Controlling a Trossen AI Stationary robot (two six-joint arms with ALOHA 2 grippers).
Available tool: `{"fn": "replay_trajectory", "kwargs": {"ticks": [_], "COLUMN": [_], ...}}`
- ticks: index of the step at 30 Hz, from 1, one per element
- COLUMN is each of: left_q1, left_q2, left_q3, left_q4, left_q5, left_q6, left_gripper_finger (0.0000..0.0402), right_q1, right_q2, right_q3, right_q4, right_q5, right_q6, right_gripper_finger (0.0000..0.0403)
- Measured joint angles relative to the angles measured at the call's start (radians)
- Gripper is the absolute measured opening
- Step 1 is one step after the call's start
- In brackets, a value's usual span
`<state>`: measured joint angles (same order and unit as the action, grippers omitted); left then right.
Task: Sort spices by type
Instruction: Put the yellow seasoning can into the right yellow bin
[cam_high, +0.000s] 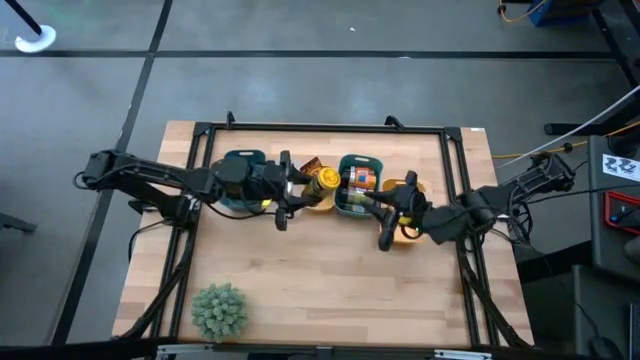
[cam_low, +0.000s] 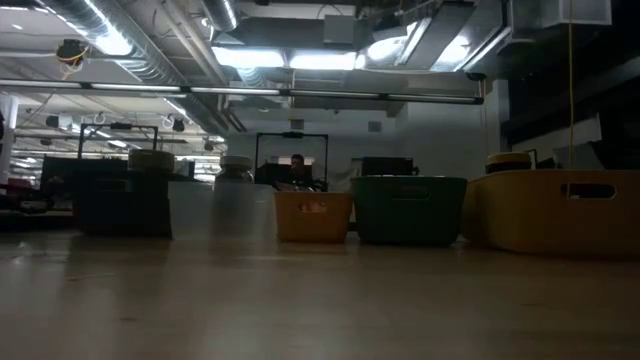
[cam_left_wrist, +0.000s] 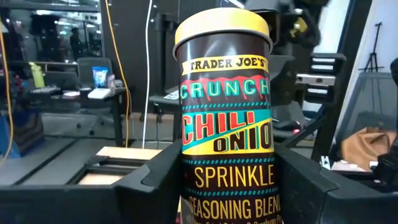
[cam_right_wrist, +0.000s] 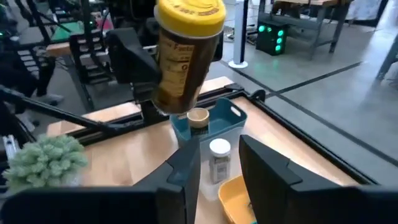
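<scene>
While pinched low on its body between the two dark fingers (cam_left_wrist: 155, 180) of the left gripper (cam_left_wrist: 227, 193), best treated as a stiff, round, probably light load: a spice jar (cam_left_wrist: 225, 124) with a yellow lid and a glossy dark label reading chili onion sprinkle. Likely slick on that smooth wrap, so worth squeezing squarely across the widest part of the body, well below the lid, never on the lid rim itself. Cannot tell whether glass or plastic; safer to set down gently than to drop. Held up off the table, near the middle of the row of trays at the back edge, with a blue tray (cam_right_wrist: 233, 112) just beyond and below, already holding a tan-lidded jar (cam_right_wrist: 198, 116). Closer to the right arm, a white-lidded jar (cam_right_wrist: 219, 158) standing in a clear tray, and just beside it a yellow tray (cam_right_wrist: 233, 196). Farther along, waiting low over the yellow tray: the right gripper (cam_right_wrist: 219, 168), fingers (cam_right_wrist: 273, 174) slightly spread with nothing between them. Off at the front corner, well apart, a green plant (cam_high: 218, 310).
</scene>
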<state>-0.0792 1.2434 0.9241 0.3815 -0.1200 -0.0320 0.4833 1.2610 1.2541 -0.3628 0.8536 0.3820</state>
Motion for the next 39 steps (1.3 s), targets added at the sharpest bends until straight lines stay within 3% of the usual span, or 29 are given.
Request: {"fn": "replay_trajectory", "kwargs": {"ticks": [5,16,19,27,32,39], "left_q1": [0.0,-0.001,-0.001,-0.001,-0.001,-0.005], "left_q2": [0.0,0.0,0.0,0.001,0.001,0.001], "left_q3": [0.0,0.0,0.0,0.0,0.0,0.0], "left_q4": [-0.007,-0.031,-0.03,-0.035,-0.036,-0.036], "left_q5": [0.001,0.001,0.001,0.001,0.001,0.001], "left_q6": [0.014,0.014,0.014,0.014,0.014,0.009], "left_gripper_finger": [0.0189,0.0191,0.0191,0.0191,0.0191,0.0192], "right_q1": [-0.083,-0.193,-0.213,-0.251,-0.248,-0.248], "right_q2": [0.016,0.059,0.067,0.096,0.107,0.119], "right_q3": [0.0,0.0,0.0,0.0,0.0,0.0], "right_q4": [0.03,0.089,0.093,0.166,0.19,0.229], "right_q5": [-0.164,-0.314,-0.407,-0.456,-0.455,-0.45], "right_q6": [-0.002,-0.001,0.003,0.001,-0.113,-0.211], "right_gripper_finger": [0.0111,0.0111,0.0113,0.02,0.0256,0.028]}}
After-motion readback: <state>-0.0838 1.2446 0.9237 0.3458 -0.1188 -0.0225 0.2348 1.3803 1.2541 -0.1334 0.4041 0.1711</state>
